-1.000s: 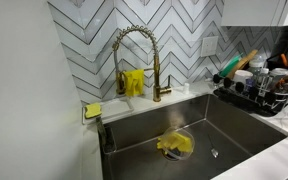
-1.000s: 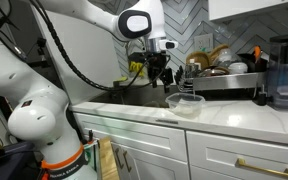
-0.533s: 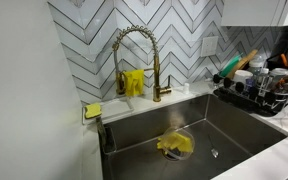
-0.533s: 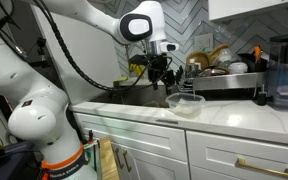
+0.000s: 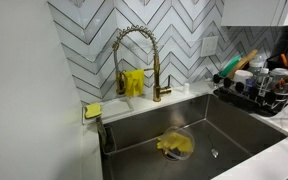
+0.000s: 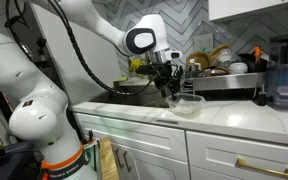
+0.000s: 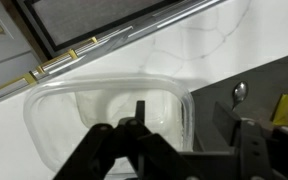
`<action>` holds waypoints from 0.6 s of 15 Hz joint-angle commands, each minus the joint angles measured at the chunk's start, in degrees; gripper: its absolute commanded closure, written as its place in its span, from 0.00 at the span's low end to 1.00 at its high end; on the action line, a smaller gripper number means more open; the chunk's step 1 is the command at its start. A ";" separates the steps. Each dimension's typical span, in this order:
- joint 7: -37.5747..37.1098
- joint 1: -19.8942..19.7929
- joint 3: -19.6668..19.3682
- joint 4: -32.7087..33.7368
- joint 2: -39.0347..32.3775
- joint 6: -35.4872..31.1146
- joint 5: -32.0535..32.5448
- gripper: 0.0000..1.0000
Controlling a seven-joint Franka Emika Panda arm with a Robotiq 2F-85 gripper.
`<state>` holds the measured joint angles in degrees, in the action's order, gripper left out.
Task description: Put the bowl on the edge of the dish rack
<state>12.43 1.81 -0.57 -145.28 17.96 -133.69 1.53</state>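
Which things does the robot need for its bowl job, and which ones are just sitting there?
For the job:
bowl
dish rack
gripper

Just lying about:
faucet
sponge
yellow cloth in the sink

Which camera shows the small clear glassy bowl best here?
The wrist view: the small clear glassy bowl fills the frame from above, rim and inside plain. An exterior view shows it small and side-on, but not both.
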 commanded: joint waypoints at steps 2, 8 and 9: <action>2.18 0.83 -0.65 -1.61 -1.39 -4.55 -0.86 0.67; 3.16 0.90 -0.66 -1.37 -1.51 -4.29 -1.11 1.00; 3.09 0.89 -0.60 -0.88 -0.80 -3.19 -1.01 1.00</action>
<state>14.15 2.10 -0.61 -145.80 15.83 -137.63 1.19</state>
